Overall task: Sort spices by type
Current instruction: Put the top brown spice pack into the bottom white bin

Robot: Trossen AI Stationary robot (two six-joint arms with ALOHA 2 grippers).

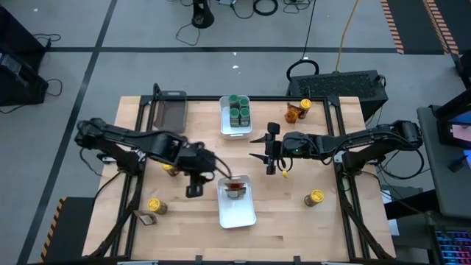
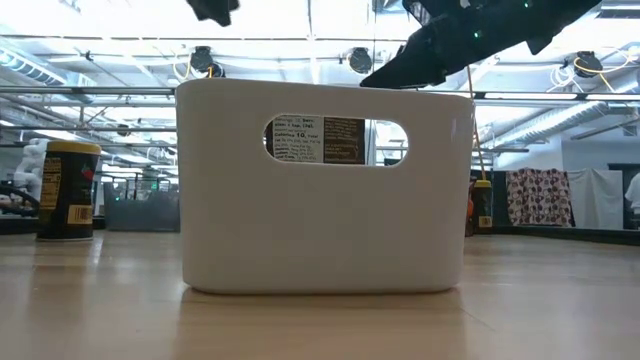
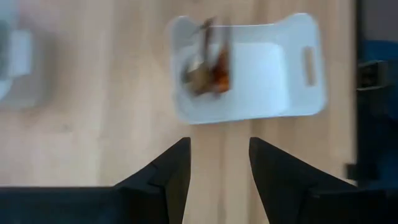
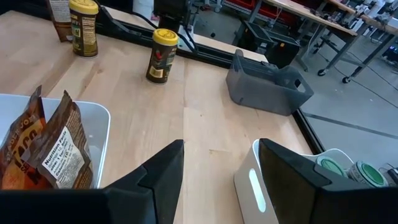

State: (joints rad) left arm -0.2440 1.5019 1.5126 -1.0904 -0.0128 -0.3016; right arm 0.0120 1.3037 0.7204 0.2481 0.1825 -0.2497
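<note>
Behind bin wall (image 2: 320, 220), half-hidden packets (image 2: 322, 140)

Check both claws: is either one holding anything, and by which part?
Nothing is held. The left claw is open and empty beside the white bin with the packets. The right claw is open and empty over bare table.

high view: straight down over the whole bench (image 1: 184, 228) and both arms
low view: bench height, level, hard against one white bin (image 2: 320, 190)
left wrist view: down onto that bin (image 3: 273, 81), near
right wrist view: slanting across the bench (image 4: 205, 124), sharing the bin (image 4: 93, 143)
</note>
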